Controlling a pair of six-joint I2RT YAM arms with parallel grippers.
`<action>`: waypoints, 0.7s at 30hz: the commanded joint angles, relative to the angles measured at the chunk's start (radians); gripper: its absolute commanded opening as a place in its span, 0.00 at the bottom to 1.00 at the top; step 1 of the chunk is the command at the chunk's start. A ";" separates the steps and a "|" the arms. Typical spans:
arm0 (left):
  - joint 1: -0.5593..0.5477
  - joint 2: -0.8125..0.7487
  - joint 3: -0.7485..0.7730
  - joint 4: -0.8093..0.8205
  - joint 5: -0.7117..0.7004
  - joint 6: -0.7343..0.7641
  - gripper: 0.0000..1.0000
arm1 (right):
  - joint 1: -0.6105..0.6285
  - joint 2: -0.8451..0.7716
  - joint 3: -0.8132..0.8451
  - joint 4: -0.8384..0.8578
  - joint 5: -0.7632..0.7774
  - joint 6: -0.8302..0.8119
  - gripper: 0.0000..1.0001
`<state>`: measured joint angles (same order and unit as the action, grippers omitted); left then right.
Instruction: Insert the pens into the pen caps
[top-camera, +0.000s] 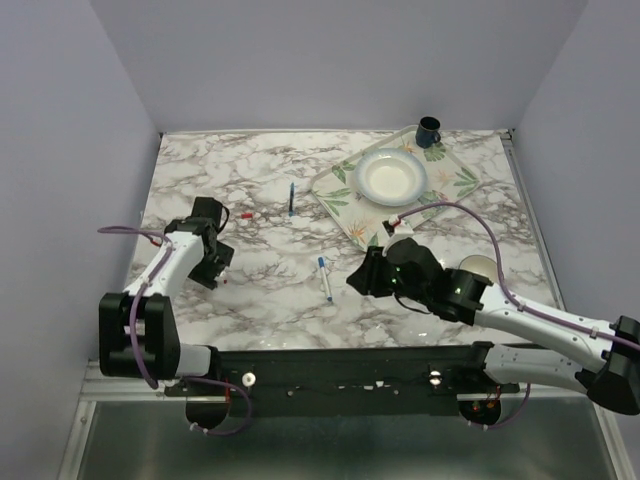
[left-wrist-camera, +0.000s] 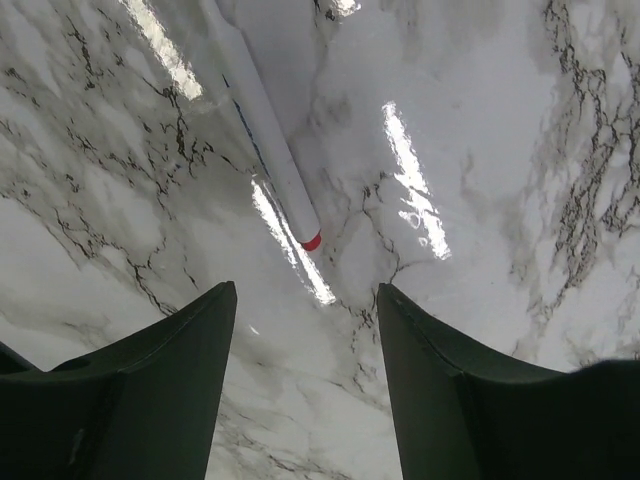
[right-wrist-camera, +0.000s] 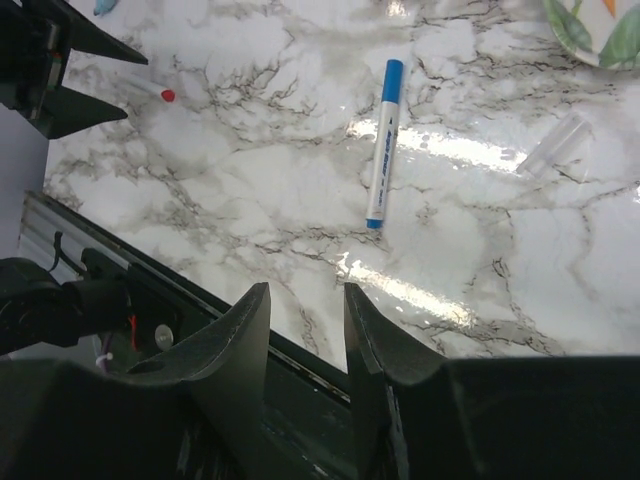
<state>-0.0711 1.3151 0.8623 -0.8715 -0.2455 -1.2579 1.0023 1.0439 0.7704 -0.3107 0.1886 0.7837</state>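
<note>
As far as counting goes: three pens in sight – red-end pen (left-wrist-camera: 268, 130), white-blue pen (right-wrist-camera: 383, 145), slim dark pen (top-camera: 291, 198); one small red cap (top-camera: 246, 215); two grippers. Glossy marble table (top-camera: 260, 160), lavender walls (top-camera: 300, 60), leafy tray (top-camera: 340, 202) with plate (top-camera: 392, 177) and mug (top-camera: 429, 130) at 1 o'clock in top view. At 12 o'clock just past left gripper (left-wrist-camera: 305, 300) lies red-end pen, not touching; jaws spread, empty. From right gripper (right-wrist-camera: 306, 295), white-blue pen sits at 12 o'clock, well apart; jaws slightly parted, empty.

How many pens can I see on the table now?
3. The dark blue pen lies in the middle, the white-and-blue pen nearer the front, and the red-tipped pen at the left. More may be hidden.
</note>
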 joint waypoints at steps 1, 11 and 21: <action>0.046 0.122 0.066 -0.072 -0.006 -0.052 0.64 | 0.007 -0.027 -0.011 -0.004 0.075 -0.021 0.42; 0.117 0.260 0.020 0.029 -0.024 -0.043 0.60 | 0.006 -0.048 -0.017 -0.005 0.089 -0.023 0.42; 0.119 0.242 -0.019 0.080 -0.047 -0.018 0.40 | 0.006 -0.041 -0.008 -0.001 0.089 -0.023 0.42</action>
<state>0.0418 1.5650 0.8909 -0.8242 -0.2386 -1.2755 1.0023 1.0077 0.7662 -0.3111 0.2432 0.7677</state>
